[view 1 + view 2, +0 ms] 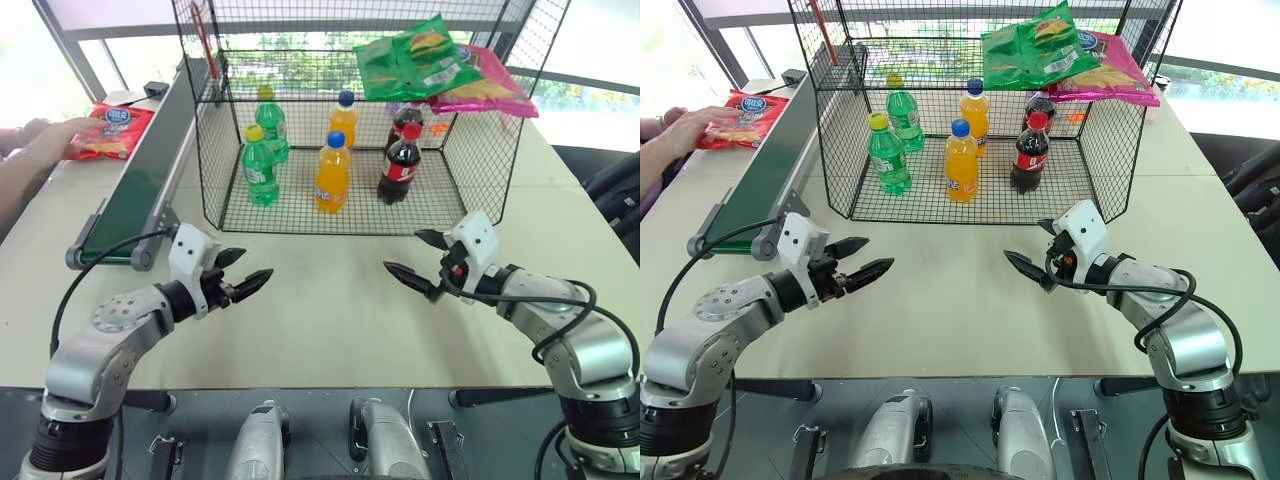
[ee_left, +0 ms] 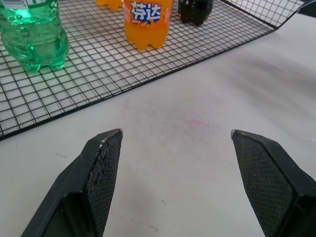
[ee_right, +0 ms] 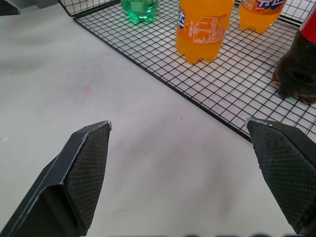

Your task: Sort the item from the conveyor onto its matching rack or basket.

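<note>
Pincers first, from the head camera: I see my left pincer (image 1: 243,272) hovering low over the desk (image 1: 330,310), its black fingers spread and aimed forward and inward. My right pincer (image 1: 416,255) mirrors it on the other side, fingers spread as well, aimed forward and toward the left one; the two are well apart with bare desk between them. Neither touches anything.

The red snack bag (image 1: 115,128) lies flat on the desk at the far left, beside the conveyor (image 1: 140,180) on the side away from the cage, with a person's hand (image 1: 62,140) resting on it. Its blue logo sits at the far end. The belt's long axis runs away from me, its near roller just ahead of my left arm. The black wire cage (image 1: 350,120) stands at the middle of the desk; on its top shelf (image 1: 300,12) lie a green bag (image 1: 415,60) and a pink bag (image 1: 490,92), overlapping at the right corner. Green, orange and cola bottles stand on the floor grid. Bright windows run behind.

Left wrist view: both fingers (image 2: 98,173) stand wide apart above pale desk, the cage's floor grid with an orange bottle (image 2: 147,22) just ahead.

Right wrist view: fingers (image 3: 89,168) wide apart too, the grid edge and the same orange bottle (image 3: 205,27) ahead.
</note>
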Tool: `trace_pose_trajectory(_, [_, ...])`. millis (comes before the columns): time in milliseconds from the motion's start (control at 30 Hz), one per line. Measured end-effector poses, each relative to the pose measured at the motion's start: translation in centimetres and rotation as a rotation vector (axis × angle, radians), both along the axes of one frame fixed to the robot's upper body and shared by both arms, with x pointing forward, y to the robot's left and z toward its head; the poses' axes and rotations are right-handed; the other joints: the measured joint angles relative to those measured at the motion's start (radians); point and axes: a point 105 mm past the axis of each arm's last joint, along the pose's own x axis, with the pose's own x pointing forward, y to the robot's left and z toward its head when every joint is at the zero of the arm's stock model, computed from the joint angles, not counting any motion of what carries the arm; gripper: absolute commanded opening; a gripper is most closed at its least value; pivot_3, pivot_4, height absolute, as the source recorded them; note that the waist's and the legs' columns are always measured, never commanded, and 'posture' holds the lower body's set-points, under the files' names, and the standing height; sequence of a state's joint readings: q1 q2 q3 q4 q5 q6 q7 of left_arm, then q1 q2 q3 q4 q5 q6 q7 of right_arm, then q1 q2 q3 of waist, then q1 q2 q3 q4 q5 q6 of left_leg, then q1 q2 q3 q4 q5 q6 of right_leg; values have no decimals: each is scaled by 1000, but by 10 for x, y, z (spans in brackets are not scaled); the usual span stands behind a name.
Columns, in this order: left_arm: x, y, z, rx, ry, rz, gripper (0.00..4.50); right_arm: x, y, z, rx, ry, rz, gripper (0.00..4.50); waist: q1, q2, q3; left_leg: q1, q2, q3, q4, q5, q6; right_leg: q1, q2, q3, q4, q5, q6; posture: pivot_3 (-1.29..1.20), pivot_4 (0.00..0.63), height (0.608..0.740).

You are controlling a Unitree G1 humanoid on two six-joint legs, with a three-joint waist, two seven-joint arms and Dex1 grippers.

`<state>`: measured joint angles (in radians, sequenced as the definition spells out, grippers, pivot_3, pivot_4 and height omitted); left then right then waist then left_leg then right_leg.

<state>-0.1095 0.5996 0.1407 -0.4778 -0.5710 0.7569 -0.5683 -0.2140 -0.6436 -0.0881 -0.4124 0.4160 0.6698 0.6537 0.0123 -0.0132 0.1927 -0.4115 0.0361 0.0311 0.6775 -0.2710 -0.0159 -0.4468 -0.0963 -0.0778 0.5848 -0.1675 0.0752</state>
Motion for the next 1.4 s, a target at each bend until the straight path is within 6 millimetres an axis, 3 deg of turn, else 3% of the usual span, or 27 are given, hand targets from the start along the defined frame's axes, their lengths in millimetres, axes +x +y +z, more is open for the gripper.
trace_pose_trajectory(1400, [0, -5, 4, 7, -30, -34, 3695, -2, 8, -6, -10, 23, 39, 4500, 0, 0, 0, 0, 0, 0, -1, 0, 0, 0, 0, -1, -1, 0, 0, 0, 150, 740])
